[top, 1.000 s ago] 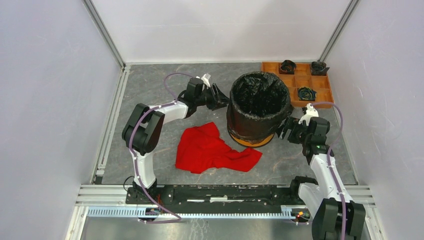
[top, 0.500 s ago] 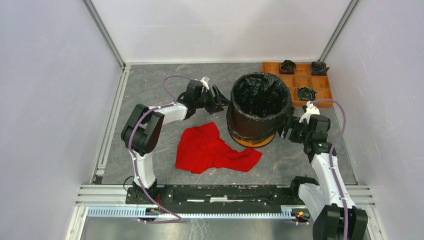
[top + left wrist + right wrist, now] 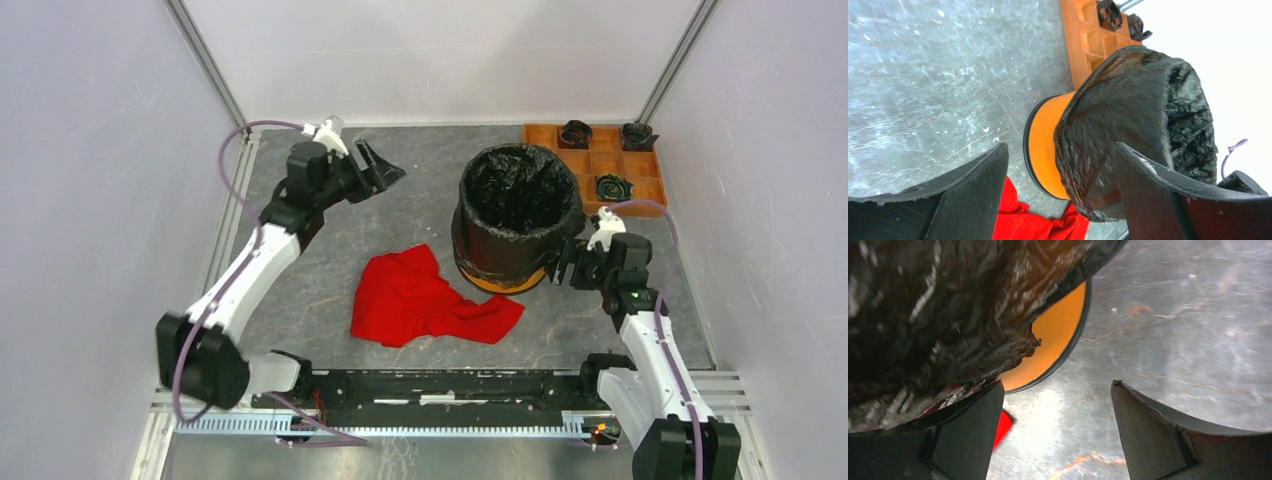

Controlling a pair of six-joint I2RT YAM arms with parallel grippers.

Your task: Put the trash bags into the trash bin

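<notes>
Draping over the mouth of the trash bin (image 3: 505, 281), the trash bag (image 3: 518, 195) already lines the dark inside and hangs down the outer wall as a crinkled, glossy skirt, leaving only an orange band bare at the foot. The bin stands upright on the desk (image 3: 420, 215), just beside a red cloth (image 3: 425, 297).

I judge the bag to be very light, limp and slick: thin film that folds under any touch, slides between hard pads and could tear if dragged across the rim. It offers no stiff edge. The best place to hold it is probably a bunched fold of the hanging hem, pinched through several layers (a single layer would likely slip out). The bin looks rigid but light enough to shift or tip if the film is pulled sideways.

The left fingers (image 3: 973, 185) are spread wide and hold nothing. From the top view they hover well apart from the bin, over the far left of the desk, with the bin's side and the bag's skirt framed in the gap ahead of them.

The right fingers (image 3: 1153, 425) are also spread and empty, low at the bin's near right side. The bag's ragged hem hangs just above one finger. Whether it touches there I cannot tell. Between the two fingers lies only bare desk, a bit of the red cloth and the edge of the orange base.
</notes>
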